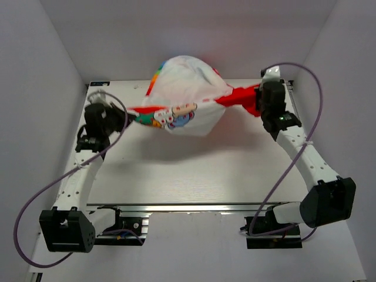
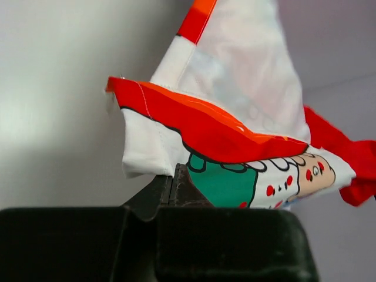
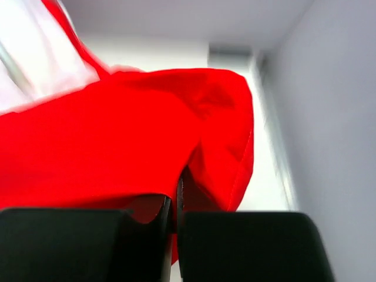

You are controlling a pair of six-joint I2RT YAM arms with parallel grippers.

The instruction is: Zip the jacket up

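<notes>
White table [image 1: 176, 176], jacket [image 1: 185, 100] strung aloft between clamped left gripper [image 1: 122, 116] and right gripper [image 1: 258, 101]

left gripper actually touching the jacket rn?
Touching. The left wrist view shows the left gripper shut, with the white printed edge of the jacket pinched between its fingertips.

The jacket [image 1: 185, 97] was bunched, so its zipper could not be made out from above. In the left wrist view its white panel ran off the top edge. In the right wrist view its red cloth was blurred, cut off at the left, and partly buried the right gripper [image 3: 175, 197] fingertips.
</notes>
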